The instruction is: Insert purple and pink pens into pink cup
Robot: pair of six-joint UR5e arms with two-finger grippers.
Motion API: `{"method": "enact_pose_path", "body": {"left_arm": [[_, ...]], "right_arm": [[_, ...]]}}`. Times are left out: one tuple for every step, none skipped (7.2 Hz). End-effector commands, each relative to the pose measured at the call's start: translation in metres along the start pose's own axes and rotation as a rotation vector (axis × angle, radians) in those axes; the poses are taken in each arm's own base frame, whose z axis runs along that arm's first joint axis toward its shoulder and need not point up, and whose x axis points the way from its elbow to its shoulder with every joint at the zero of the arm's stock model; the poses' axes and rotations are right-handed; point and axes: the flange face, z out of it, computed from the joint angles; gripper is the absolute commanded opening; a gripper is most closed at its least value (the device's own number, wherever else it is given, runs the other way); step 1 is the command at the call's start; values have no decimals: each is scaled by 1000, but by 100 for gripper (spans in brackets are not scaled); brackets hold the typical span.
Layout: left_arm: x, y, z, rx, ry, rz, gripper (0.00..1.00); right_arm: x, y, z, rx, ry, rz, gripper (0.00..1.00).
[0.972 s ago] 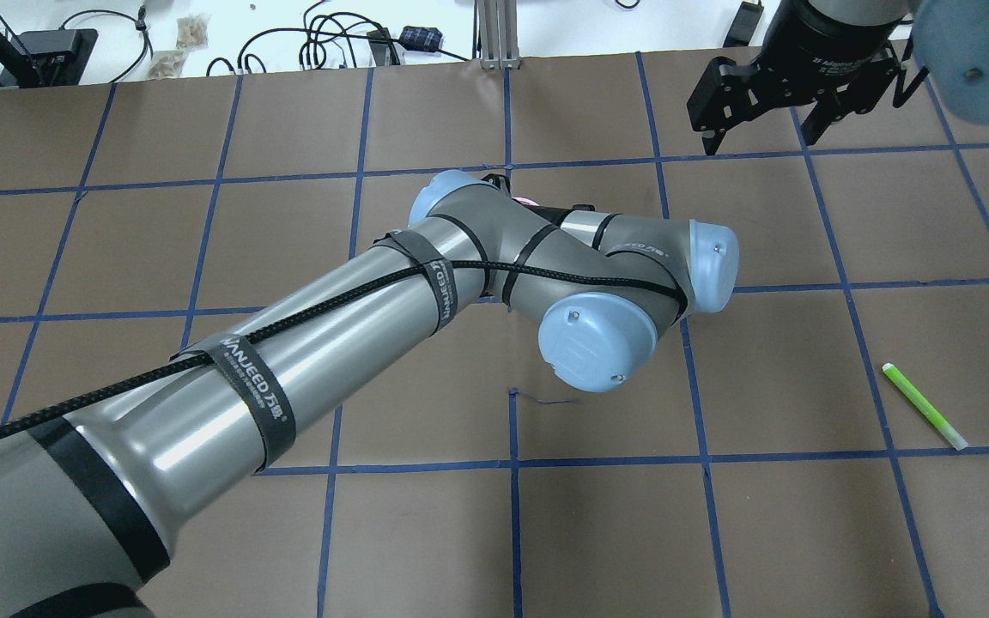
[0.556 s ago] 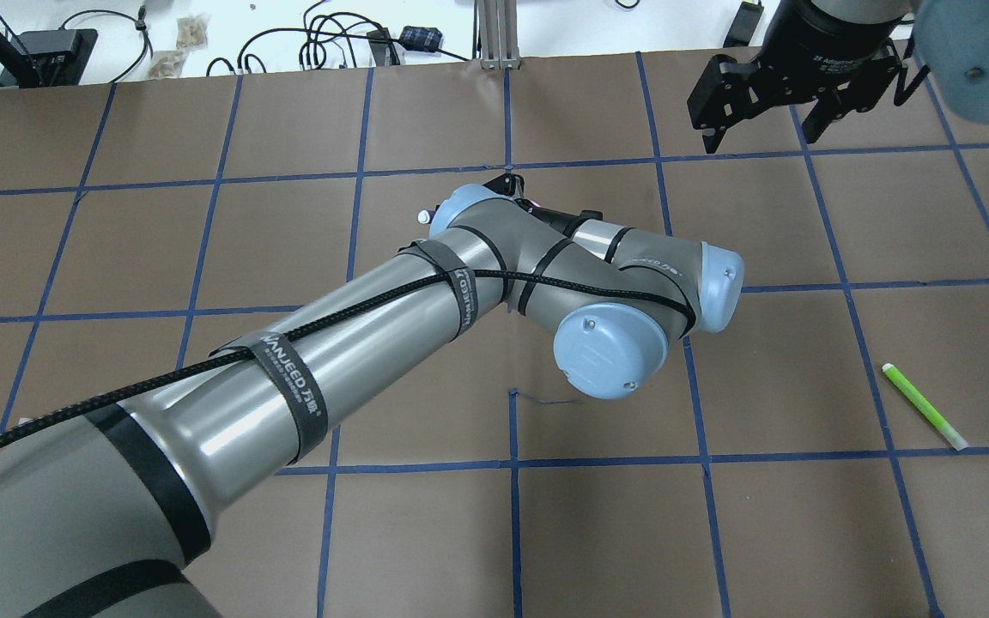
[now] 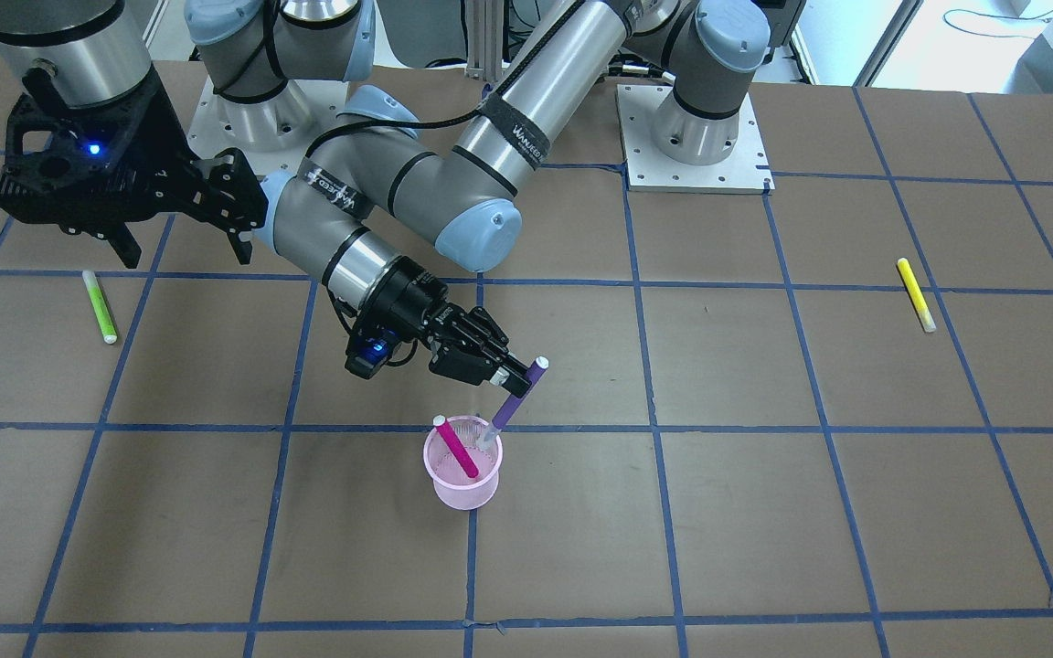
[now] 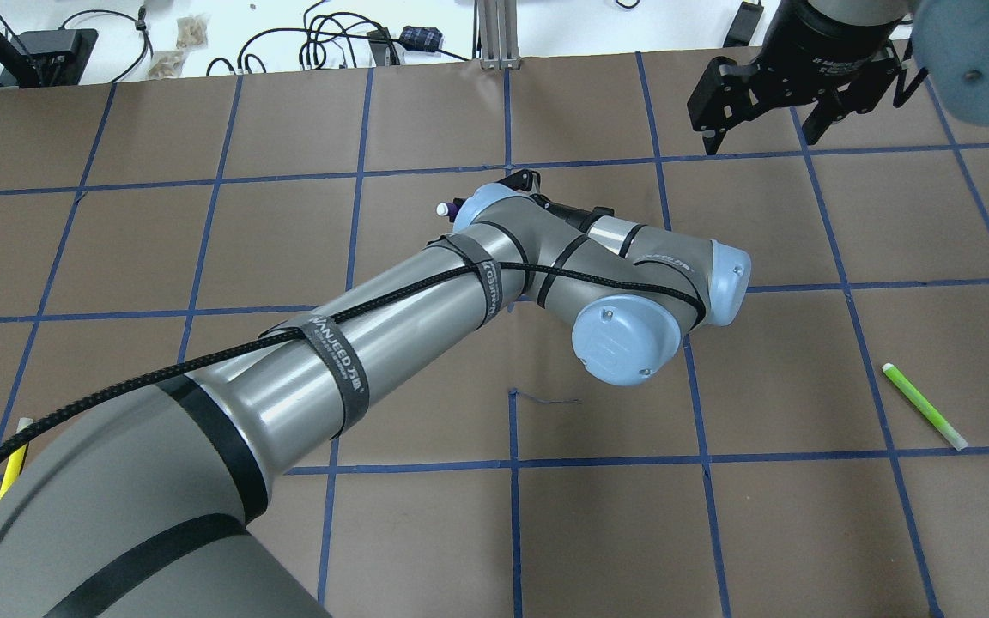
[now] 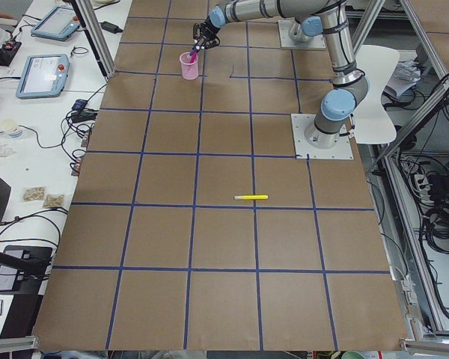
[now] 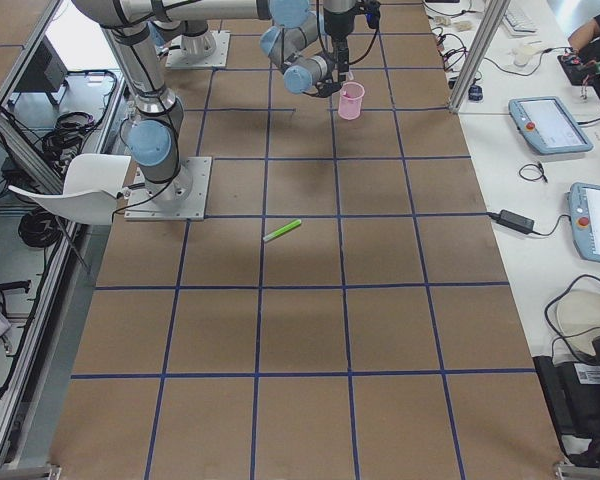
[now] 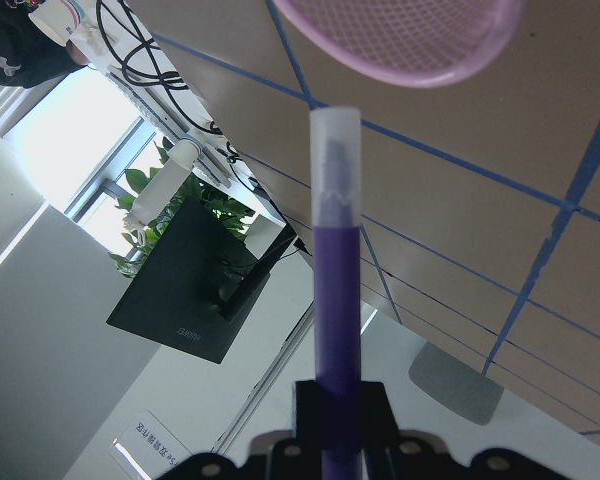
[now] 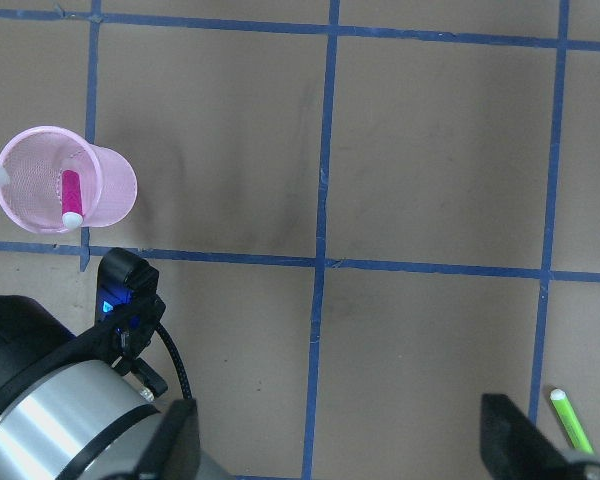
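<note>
Shows the left arm [image 4: 391, 318] shifted over the pink cup [image 3: 462, 493] since a second ago. Leaves the right gripper [image 3: 181, 247] spread wide, well apart from the cup. Has the left gripper [image 3: 515, 375] clamped on the tilted purple pen [image 3: 515, 395], just above the cup, lower tip at its rim, near the pink pen [image 3: 456, 448] leaning inside. Hides the cup overhead; bares it from the front.

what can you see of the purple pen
The purple pen is a slim stick with a purple plastic-looking barrel, a small white plug on its upper end and a clear frosted cap on its lower end. The left hand is shut on it near the top, holding it tilted, cap downward. The capped end sits at the rim of the pink cup, on the robot's side; whether it touches cannot be told.
</note>
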Motion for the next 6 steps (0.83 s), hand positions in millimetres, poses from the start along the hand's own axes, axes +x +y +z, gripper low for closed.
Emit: {"method": "enact_pose_path", "body": {"left_arm": [[2, -8, 0, 0, -2, 3, 0], [1, -9, 0, 0, 1, 0, 0], [3, -13, 0, 3, -2, -1, 0], [8, -19, -4, 8, -3, 1, 0], [11, -21, -6, 16, 6, 9, 0], [12, -22, -7, 22, 13, 9, 0]], "right_arm": [[-1, 0, 0, -1, 0, -2, 100], [-1, 1, 0, 2, 1, -2, 100], [-2, 1, 0, 2, 0, -3, 100], [-2, 0, 1, 1, 0, -5, 100], [-2, 0, 0, 2, 0, -5, 100], [-2, 0, 0, 7, -1, -5, 100]]}}
